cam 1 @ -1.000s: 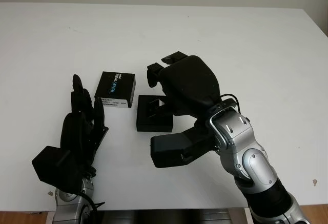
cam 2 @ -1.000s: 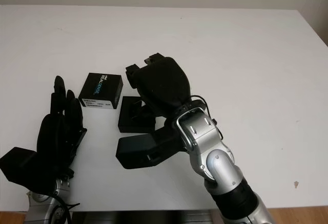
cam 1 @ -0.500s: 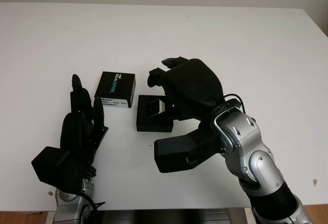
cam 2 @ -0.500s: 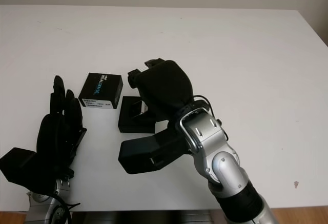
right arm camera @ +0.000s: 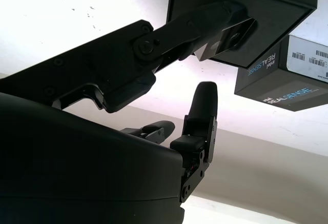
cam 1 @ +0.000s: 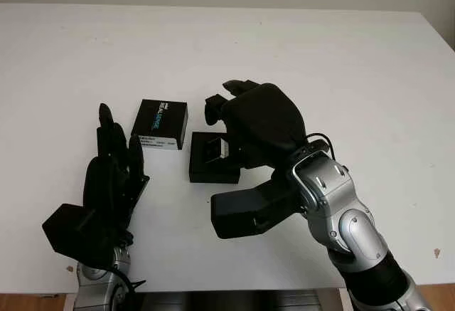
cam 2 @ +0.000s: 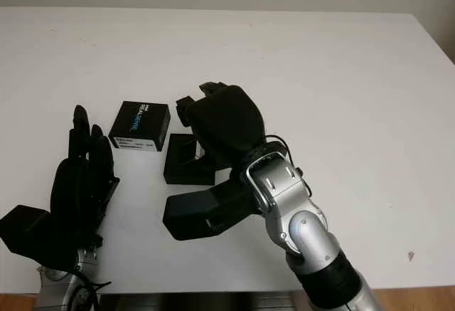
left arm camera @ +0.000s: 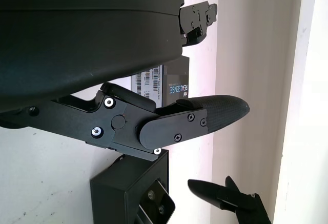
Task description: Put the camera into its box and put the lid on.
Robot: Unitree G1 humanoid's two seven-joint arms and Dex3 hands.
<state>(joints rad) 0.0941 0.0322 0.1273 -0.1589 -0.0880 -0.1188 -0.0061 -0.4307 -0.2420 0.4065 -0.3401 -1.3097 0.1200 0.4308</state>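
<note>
White surface: camera (cam 1: 220, 148) boxed in tray (cam 1: 212, 158); right hand (cam 1: 256, 122) open above, lid (cam 1: 163, 124) pickup judged next.

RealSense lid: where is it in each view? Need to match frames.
Left eye: RealSense lid left of centre.
Right eye: same lid, further left.
Left wrist: printed end behind the left hand.
Right wrist: far right.
Shared landmark: open black box beside it.
</note>
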